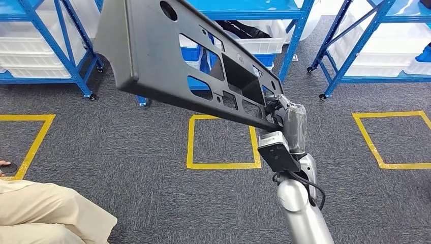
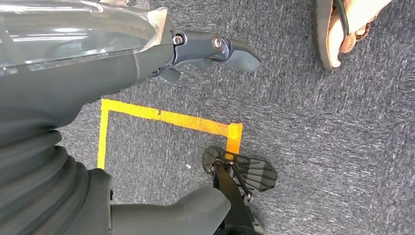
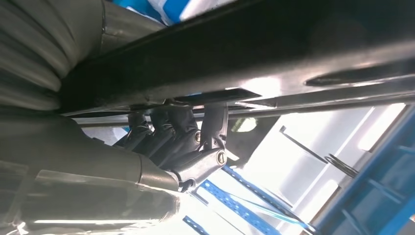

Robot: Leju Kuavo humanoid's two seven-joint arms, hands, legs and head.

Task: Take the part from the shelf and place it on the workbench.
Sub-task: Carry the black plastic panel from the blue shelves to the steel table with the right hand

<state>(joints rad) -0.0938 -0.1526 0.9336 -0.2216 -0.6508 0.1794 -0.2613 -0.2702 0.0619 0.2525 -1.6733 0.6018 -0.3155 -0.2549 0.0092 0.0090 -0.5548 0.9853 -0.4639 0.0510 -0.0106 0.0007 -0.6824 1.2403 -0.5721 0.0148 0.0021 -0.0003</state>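
At the lower left of the head view a person's leg in beige trousers [image 1: 45, 216] lies nearest, with a small dark disc [image 1: 8, 168] by a fingertip at the left edge. Lower right of centre, the silver right arm [image 1: 302, 213] rises to the right hand [image 1: 284, 114], whose fingers grip the lower right end of the part [image 1: 152, 56], a long dark grey plastic panel with several cut-outs. The part slants up from the hand toward the upper left of the frame, held in the air above the grey carpet [image 1: 152, 173]. In the right wrist view the dark fingers [image 3: 171, 132] are curled up against the underside of the part's edge [image 3: 244, 63]. The left hand [image 2: 195, 54] hangs over the carpet in the left wrist view, fingers extended and apart with nothing in them, above a yellow tape corner [image 2: 230, 132]; a sandalled foot [image 2: 342, 29] shows at the upper right of that frame. Beyond the part in the head view, yellow tape squares [image 1: 223, 142] mark the floor, and farthest, along the top of the frame, stand blue shelves [image 1: 76, 61] with white bins [image 1: 30, 51].
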